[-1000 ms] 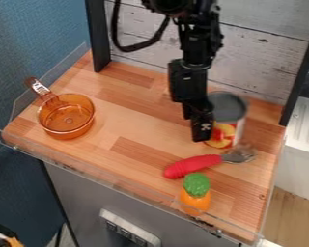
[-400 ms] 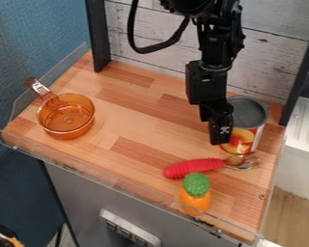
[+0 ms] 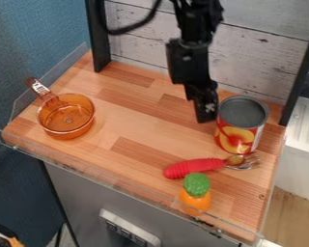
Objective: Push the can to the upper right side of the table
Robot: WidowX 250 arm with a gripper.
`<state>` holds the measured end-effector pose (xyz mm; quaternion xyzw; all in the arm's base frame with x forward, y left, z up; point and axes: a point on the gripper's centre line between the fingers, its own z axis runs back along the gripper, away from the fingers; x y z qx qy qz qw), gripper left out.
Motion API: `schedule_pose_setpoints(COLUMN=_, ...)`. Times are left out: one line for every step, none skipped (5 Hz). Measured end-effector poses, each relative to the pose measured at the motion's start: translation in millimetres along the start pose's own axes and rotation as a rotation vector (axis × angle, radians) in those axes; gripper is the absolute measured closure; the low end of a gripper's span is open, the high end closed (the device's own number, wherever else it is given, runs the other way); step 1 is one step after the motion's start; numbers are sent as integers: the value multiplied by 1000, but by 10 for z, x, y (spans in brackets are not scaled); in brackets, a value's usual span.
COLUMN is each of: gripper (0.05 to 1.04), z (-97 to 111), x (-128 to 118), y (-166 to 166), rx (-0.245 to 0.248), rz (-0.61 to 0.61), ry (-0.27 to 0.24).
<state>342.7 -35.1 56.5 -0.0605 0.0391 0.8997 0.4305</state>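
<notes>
The can [image 3: 241, 125] stands upright near the back right corner of the table [image 3: 144, 125], its grey top facing up and its red and yellow label turned toward the front. The black hand [image 3: 206, 119] hangs down just beside it, on its left side as seen by the camera; whether the two touch, I cannot tell, nor whether the hand is released or clenched. The arm [image 3: 189, 58] above comes in from the top edge, in front of the pale plank wall [image 3: 254, 58]. In front of the can lies a utensil [image 3: 194, 167] with a red handle pointing left and a metal head on the right, near the can's base. Just in front of the handle, by the table's front edge, is an orange toy vegetable [image 3: 194, 195] with a green top. Well apart from these, on the left part of the table, sits a transparent amber saucepan [image 3: 65, 116], its handle pointing toward the back left. Clear edging [image 3: 112, 179] runs along the table's front and left sides.
</notes>
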Motion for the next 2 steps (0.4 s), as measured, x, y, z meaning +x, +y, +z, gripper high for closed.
schedule_pose_setpoints(gripper=85, z=229, x=93, y=18, rx=-26, rz=-3, ry=30)
schedule_pose_setpoints(gripper=85, z=491, x=290, y=37, rx=-86, rz=36, ry=62)
